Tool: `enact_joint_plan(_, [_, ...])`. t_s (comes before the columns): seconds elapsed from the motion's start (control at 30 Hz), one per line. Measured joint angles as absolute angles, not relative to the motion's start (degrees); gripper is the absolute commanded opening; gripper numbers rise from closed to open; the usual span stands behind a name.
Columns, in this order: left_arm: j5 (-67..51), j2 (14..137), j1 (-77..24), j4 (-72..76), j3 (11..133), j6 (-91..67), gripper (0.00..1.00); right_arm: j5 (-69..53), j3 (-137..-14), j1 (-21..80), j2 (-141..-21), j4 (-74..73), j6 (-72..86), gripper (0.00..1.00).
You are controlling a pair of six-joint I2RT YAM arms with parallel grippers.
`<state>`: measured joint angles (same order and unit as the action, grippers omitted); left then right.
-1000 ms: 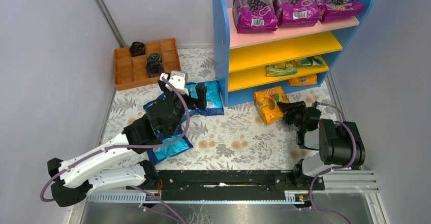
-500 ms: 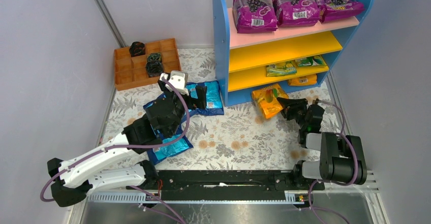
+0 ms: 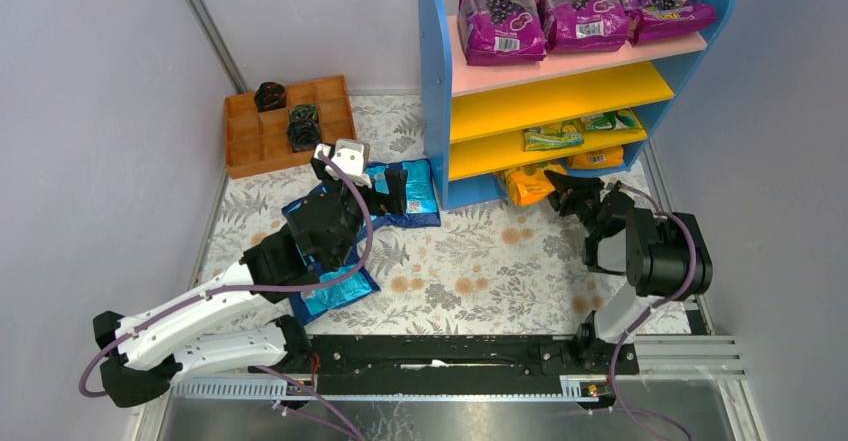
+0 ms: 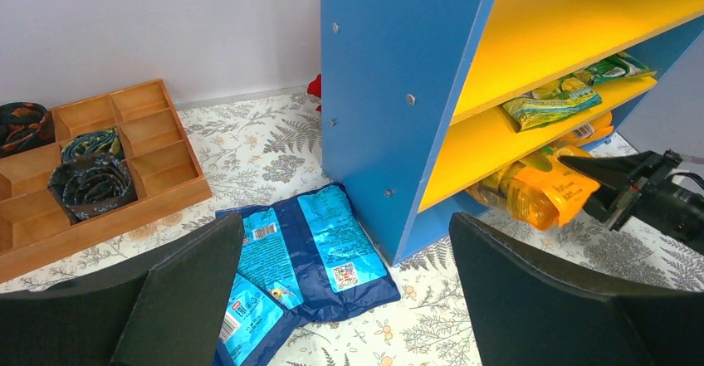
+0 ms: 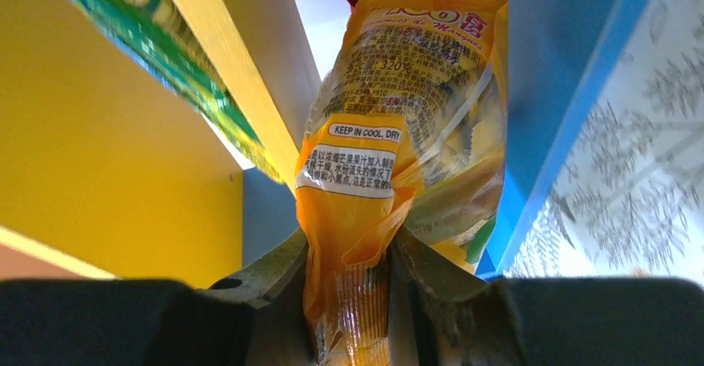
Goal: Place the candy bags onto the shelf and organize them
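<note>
My right gripper (image 3: 557, 193) (image 5: 349, 254) is shut on the crimped end of an orange candy bag (image 3: 527, 182) (image 4: 535, 192) (image 5: 407, 109). The bag's far end pokes into the bottom tier of the shelf (image 3: 436, 91) (image 4: 390, 84), under the lower yellow board (image 5: 224, 75). Two green-yellow bags (image 3: 553, 137) (image 4: 552, 104) lie on that board, and another orange bag (image 3: 595, 158) sits in the bottom tier. My left gripper (image 3: 375, 196) (image 4: 347, 221) hangs open above blue candy bags (image 3: 412, 189) (image 4: 332, 246) on the floor by the shelf's left panel; one more blue bag (image 3: 335, 296) lies under the left arm.
Three purple grape-print bags (image 3: 500, 21) fill the pink top board. An orange compartmented tray (image 3: 245, 151) (image 4: 124, 192) holding dark rolled items stands at the back left. Grey walls close in both sides of the patterned floor mat (image 3: 470, 271).
The right gripper has closed on the orange bag, lifted it off the mat and carried it back into the shelf's bottom tier. The left arm has not moved.
</note>
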<state>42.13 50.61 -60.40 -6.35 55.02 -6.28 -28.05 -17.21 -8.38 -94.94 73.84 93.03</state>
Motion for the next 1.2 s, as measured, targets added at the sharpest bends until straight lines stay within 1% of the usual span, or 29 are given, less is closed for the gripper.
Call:
enact_joint_plan(0.23, [42.1,50.6,-60.4,-6.3,55.0,-6.3,0.99,-25.9,-26.5,-8.2,-106.0,75.8,91.7,0.36])
enact_joint_plan(0.33, [42.1,50.6,-60.4,-6.3,55.0,-6.2,0.99,-24.3,-30.0,-7.4,-110.4,76.1,90.7,0.39])
enact_joint_plan(0.57, [42.1,50.6,-60.4,-6.3,55.0,-6.0,0.99,-20.7,-34.6,-5.1,-113.6,75.3,84.9,0.42])
enact_joint_plan(0.6, [42.1,50.6,-60.4,-6.3,55.0,-5.9,0.99,-20.4,-35.2,-5.1,-114.6,75.2,84.1,0.44])
enact_joint_plan(0.67, [42.1,50.6,-60.4,-6.3,55.0,-5.8,0.99,-19.9,-36.5,-5.1,-116.5,74.8,82.7,0.53])
enact_joint_plan(0.73, [42.2,50.8,-60.4,-6.3,55.0,-5.8,0.99,-19.7,-37.7,-5.4,-118.4,74.1,81.5,0.65])
enact_joint_plan(0.8, [42.2,50.9,-60.4,-6.3,55.0,-5.6,0.99,-19.6,-38.4,-5.7,-119.7,74.0,80.7,0.71])
enact_joint_plan(0.87, [42.2,51.3,-60.4,-6.3,55.0,-5.5,0.99,-19.6,-38.3,-6.0,-119.9,73.8,80.1,0.74])
enact_joint_plan(0.93, [42.2,51.7,-60.4,-6.3,55.0,-5.4,0.99,-19.8,-37.8,-6.0,-119.2,73.8,79.3,0.76])
enact_joint_plan(1.07, [42.2,52.3,-60.3,-6.3,55.0,-5.4,0.99,-20.5,-33.0,-6.1,-115.3,73.5,77.5,0.76])
enact_joint_plan(1.2, [42.2,52.4,-60.2,-6.3,55.0,-5.4,0.99,-21.3,-29.1,-6.0,-113.3,74.5,76.2,0.74])
